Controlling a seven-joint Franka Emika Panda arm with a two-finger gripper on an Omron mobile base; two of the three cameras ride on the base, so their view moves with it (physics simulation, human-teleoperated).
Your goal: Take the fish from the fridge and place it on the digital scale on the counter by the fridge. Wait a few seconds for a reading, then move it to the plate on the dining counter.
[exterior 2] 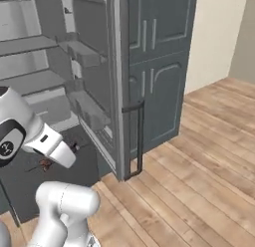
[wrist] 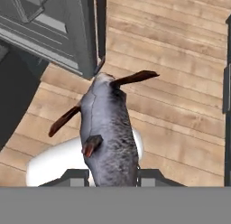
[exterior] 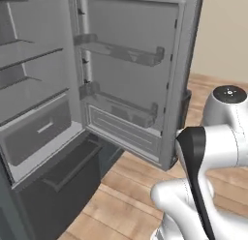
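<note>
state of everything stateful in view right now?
fridge: open, shelves bare
fridge door: swung wide, door racks bare
fridge drawer: pushed in
fish: out of the fridge, held between the gripper's fingers, above the wood floor
gripper: shut on the fish
panelled cabinets: doors closed

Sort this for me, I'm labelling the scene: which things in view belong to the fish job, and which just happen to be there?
Job:
- fish, clamped in the gripper
- fridge, door open

Just there:
- dark panelled cabinets
- wooden floor
- door shelves
</note>
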